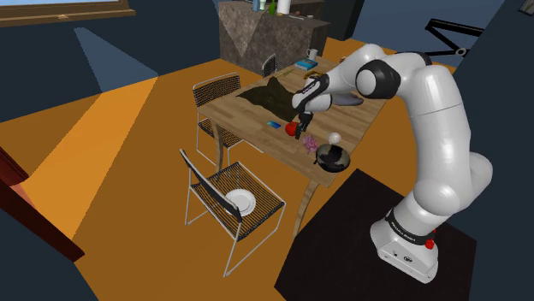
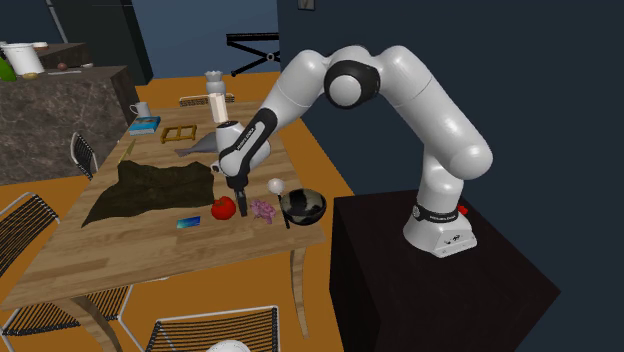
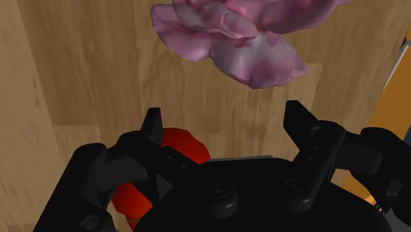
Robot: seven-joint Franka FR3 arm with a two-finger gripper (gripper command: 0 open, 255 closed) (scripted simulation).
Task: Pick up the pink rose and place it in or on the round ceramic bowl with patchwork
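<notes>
The pink rose (image 1: 310, 144) (image 2: 263, 209) lies on the wooden table (image 1: 257, 128), between a red object (image 1: 292, 129) (image 2: 224, 208) and the dark round bowl (image 1: 333, 159) (image 2: 303, 205). My gripper (image 1: 301, 124) (image 2: 241, 205) hangs low over the table, between the red object and the rose. In the wrist view the gripper (image 3: 226, 125) is open with bare wood between its fingers (image 3: 153, 125). The rose (image 3: 237, 36) lies ahead of the fingertips and is not touched. The red object (image 3: 181, 148) sits partly hidden behind one finger.
A dark cloth (image 2: 150, 188), a small blue item (image 2: 188, 222) and a white ball (image 2: 275, 185) also lie on the table. A book (image 2: 145, 125), a mug (image 2: 140, 109) and a wooden frame (image 2: 178, 133) sit at its far end. Two wire chairs (image 1: 231, 201) stand beside it, one with a white plate (image 1: 240, 202).
</notes>
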